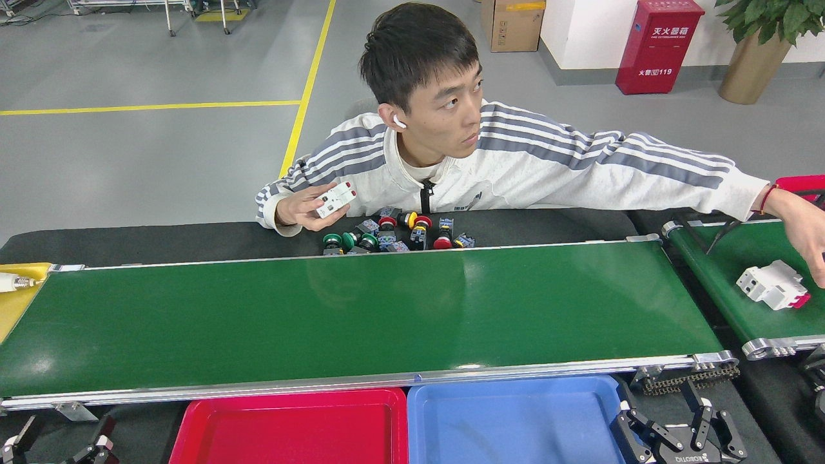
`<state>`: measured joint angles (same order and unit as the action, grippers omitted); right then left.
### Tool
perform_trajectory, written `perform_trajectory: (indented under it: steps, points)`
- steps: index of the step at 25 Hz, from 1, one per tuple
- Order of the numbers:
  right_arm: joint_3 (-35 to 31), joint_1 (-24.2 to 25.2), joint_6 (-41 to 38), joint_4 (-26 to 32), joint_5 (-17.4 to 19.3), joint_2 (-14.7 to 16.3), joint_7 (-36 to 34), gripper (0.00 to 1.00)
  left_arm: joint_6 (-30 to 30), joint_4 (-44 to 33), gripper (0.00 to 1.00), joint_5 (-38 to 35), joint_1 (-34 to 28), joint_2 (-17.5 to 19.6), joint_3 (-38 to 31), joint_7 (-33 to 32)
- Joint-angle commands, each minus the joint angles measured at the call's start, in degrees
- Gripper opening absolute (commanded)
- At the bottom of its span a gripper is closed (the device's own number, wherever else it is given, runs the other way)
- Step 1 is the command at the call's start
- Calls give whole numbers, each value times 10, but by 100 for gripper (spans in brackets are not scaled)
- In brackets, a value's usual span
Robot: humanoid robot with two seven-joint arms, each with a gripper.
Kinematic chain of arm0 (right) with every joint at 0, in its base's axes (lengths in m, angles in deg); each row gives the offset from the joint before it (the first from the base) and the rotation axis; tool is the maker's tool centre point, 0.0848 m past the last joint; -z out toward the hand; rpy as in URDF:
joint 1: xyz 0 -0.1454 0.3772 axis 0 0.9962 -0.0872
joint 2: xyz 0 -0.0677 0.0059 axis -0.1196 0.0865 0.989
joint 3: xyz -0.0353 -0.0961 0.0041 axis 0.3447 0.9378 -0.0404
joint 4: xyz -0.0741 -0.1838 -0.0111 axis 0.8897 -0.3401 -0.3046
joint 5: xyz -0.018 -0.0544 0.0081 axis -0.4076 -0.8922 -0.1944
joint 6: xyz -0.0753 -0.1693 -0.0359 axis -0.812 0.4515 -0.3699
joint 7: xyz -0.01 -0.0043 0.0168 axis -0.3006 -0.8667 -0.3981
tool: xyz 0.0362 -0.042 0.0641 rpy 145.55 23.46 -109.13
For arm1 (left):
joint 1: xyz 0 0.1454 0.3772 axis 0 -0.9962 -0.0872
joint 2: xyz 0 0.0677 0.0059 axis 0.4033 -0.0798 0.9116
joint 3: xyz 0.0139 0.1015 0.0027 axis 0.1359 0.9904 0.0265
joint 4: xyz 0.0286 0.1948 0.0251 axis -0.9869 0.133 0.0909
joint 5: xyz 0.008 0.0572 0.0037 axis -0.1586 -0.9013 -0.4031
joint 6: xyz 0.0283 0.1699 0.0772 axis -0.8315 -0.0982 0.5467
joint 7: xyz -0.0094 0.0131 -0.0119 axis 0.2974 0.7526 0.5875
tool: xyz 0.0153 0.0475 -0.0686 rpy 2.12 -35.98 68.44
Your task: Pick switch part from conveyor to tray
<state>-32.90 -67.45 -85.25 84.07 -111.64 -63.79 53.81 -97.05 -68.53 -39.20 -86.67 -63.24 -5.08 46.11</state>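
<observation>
Two shallow trays sit side by side at the near edge of the bench, below the conveyor's front rail: a red tray (290, 428) on the left and a blue tray (515, 422) on the right, touching along their shared wall, and neither holds any part. Above them the conveyor (361, 316), a long glossy green belt with silver side rails, runs across the view with nothing lying on it. At the bench's right side a shorter green belt (741, 270) carries a white switch part (772, 285) with a red end, lying near that belt's near roller, just beside the outstretched hand (809, 241) of a person (451, 161) seated at the far edge of the bench. That person's other hand (300, 209) holds a second white part (335, 199) with red tips, raised above the black bench top. Beside it, along the conveyor's far rail, lies a loose heap of push-button switches (393, 233) with green, red and yellow caps. A yellow tray corner (19, 296) shows at the left edge, with a white object resting on it. The right end effector (677, 435) sits low at the bench's near right corner beside the blue tray, its black fingers spread wide and empty. The left end effector (58, 448) shows only partly at the near left corner, its fingers apart and gripping nothing.
</observation>
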Motion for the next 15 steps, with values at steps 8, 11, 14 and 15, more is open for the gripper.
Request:
perform_trajectory:
  steps: [8, 11, 14, 15]
  points:
    - [-3, 0, 36, -3, -65, 9, 0, 100, 5, -11, 100, -2, 5, 3, -4, 4]
    - [0, -7, 67, -16, -87, 10, -1, 100, 9, -8, 100, -16, 10, 4, -4, 4]
    - [7, -12, 65, -15, -87, 9, -3, 100, 18, -9, 100, -36, 17, 5, -4, 4]
    - [14, -12, 66, -15, -87, 9, -3, 100, 19, -10, 100, -36, 17, 5, -4, 4]
